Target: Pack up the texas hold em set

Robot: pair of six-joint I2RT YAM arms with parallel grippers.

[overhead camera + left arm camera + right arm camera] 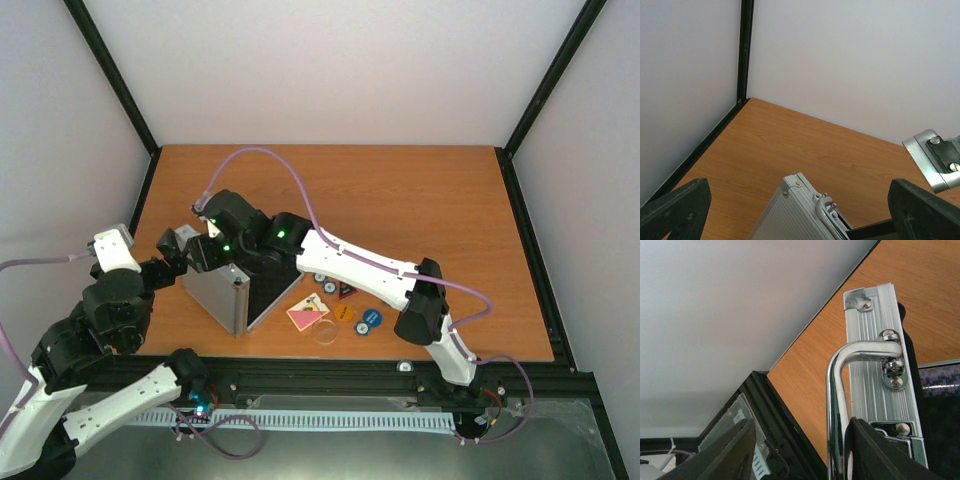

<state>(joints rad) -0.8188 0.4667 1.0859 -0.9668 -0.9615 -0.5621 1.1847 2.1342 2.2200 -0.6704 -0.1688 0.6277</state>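
Silver case (215, 290) stands open, handle (836, 390) between the slack jaws of our right gripper (800, 427); left gripper (797, 190) gapes empty; deck (307, 316) and discs (344, 313) to the right of it, we judge, await packing.

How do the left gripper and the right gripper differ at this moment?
The left gripper has its jaws wider than the right gripper. The left gripper holds nothing; the right gripper's jaws stand around the chrome handle of the case, unclamped. Both are open, beside that silver case.

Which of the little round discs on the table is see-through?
The clear plastic disc, closest to the wooden table's near edge, just in front of the pink card deck; the orange disc and blue disc beside it are opaque.
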